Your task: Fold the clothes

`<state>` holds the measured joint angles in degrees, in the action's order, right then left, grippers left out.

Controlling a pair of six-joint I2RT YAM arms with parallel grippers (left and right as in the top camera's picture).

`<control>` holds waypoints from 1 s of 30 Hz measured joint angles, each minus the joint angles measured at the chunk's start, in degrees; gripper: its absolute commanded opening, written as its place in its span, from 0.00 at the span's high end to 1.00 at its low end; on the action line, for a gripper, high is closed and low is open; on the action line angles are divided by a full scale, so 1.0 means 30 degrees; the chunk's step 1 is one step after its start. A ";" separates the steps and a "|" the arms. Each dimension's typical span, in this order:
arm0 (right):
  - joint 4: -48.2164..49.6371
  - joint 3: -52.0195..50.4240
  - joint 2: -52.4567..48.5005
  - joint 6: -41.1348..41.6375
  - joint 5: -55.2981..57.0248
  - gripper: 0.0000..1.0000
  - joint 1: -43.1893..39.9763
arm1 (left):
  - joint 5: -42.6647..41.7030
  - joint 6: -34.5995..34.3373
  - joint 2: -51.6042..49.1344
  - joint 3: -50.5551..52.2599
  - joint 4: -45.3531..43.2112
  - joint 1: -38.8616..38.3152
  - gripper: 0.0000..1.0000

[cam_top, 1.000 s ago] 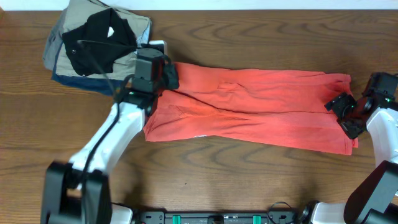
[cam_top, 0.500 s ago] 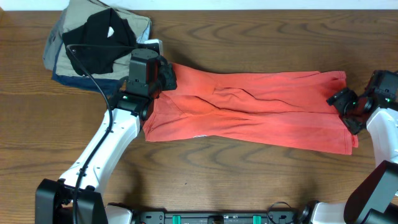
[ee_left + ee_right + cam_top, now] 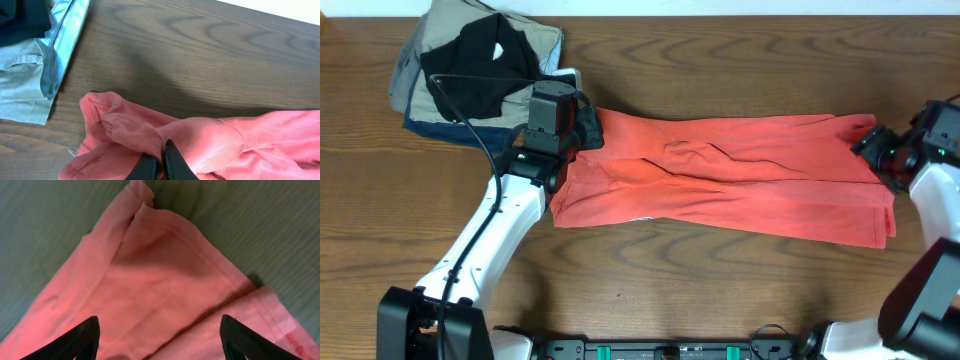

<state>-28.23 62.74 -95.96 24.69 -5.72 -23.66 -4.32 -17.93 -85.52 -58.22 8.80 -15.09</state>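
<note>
One coral T-shirt (image 3: 740, 185); left gripper (image 3: 161, 150) pinches it, right gripper (image 3: 160, 325) splayed.

The left gripper (image 3: 161, 164) sits at the bottom edge, its two black fingers (image 3: 146, 170) pressed together on a raised fold of the shirt (image 3: 230, 142). The coral-red cloth bunches into ridges around the pinch and spreads right, out of view. Its hemmed edge curls over at the left. The table (image 3: 200, 55) is dark wood grain. At upper left lies a folded stack: a black garment (image 3: 20, 17), a khaki garment (image 3: 20, 85) and a light blue garment (image 3: 62, 45), apart from the shirt.
</note>
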 measured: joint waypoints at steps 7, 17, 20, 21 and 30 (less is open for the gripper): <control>-0.2084 0.4758 -0.4328 -0.0867 0.0204 0.27 0.0379 | -0.0007 -0.0022 0.0000 0.0000 0.0437 0.0000 0.94; -0.2747 0.9071 -0.7453 -0.1537 0.0029 0.35 0.2069 | -0.0007 -0.0022 0.0000 0.0000 0.0510 0.0000 0.94; -0.2790 0.9566 -0.7614 -0.1603 0.0036 0.35 0.2113 | 0.0000 -0.0022 0.0000 0.0000 0.0503 0.0000 0.94; -0.2820 0.9617 -0.7614 -0.1603 0.0087 0.35 0.2106 | -0.0007 -0.0022 0.0000 0.0000 0.0510 0.0000 0.94; -0.2907 0.9719 -0.8400 -0.1625 0.2251 0.35 0.2084 | 0.0000 -0.0022 0.0000 0.0000 0.0947 0.0000 0.94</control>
<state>-36.95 91.90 -121.16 19.81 1.04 -17.41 -4.32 -18.00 -85.52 -58.22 11.64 -15.09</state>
